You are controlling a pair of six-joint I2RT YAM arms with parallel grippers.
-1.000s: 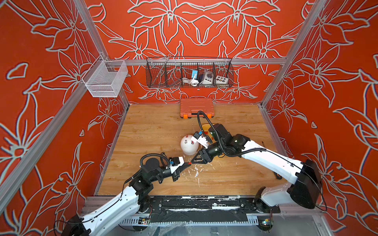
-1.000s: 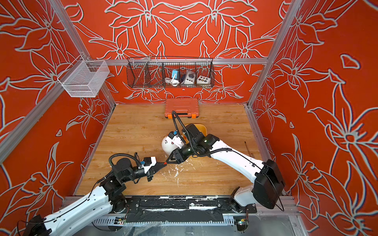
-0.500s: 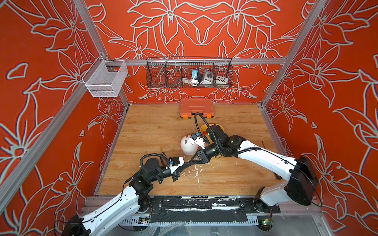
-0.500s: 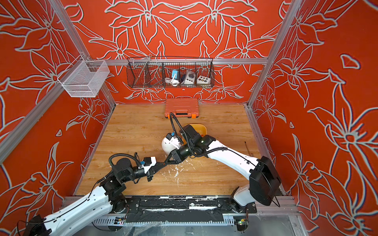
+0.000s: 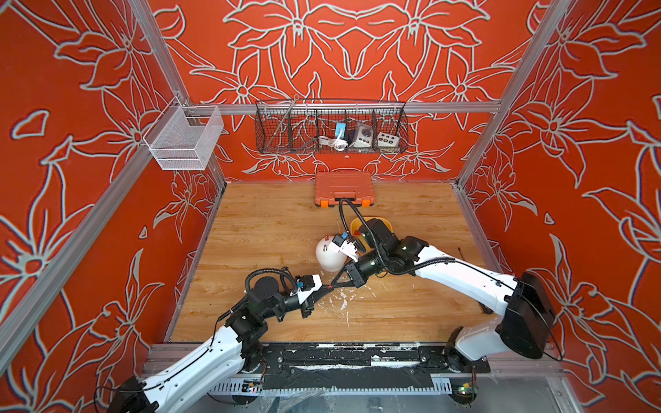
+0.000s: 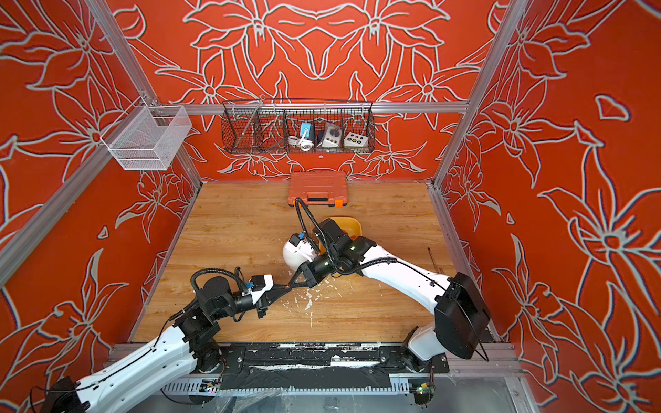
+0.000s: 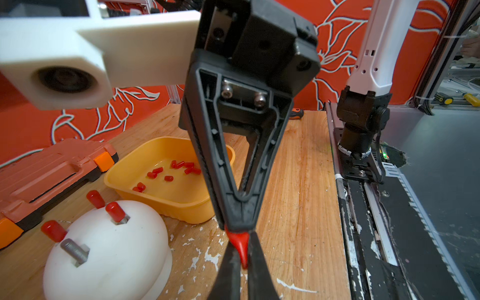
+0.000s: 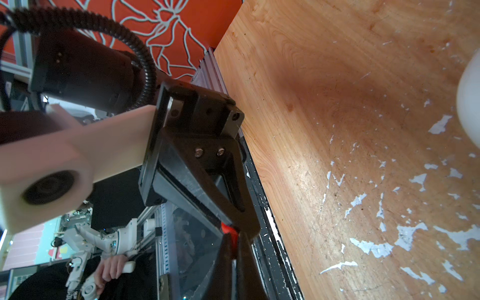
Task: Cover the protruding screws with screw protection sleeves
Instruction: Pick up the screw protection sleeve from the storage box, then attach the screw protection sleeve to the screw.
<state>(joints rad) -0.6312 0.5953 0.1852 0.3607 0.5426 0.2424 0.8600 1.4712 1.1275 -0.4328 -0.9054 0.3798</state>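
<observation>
Left gripper (image 7: 242, 257) and right gripper (image 7: 237, 225) both pinch 1 red sleeve (image 7: 241, 245) between their meeting tips, near the white dome (image 7: 109, 249).

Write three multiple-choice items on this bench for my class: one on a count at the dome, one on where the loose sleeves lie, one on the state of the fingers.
1. How many screws on the dome wear a sleeve? A one; B three; C none.
2. The loose sleeves lie: A in the tray; B on top of the dome; C under the dome.
3. The held sleeve is pinched by: A the left fingers alone; B the right fingers alone; C both.

Key: 1 B, three screws are capped red and one stands bare. 2 A, they are scattered on the tray's floor. 3 C, both pairs are shut on that one sleeve, one at each end.
</observation>
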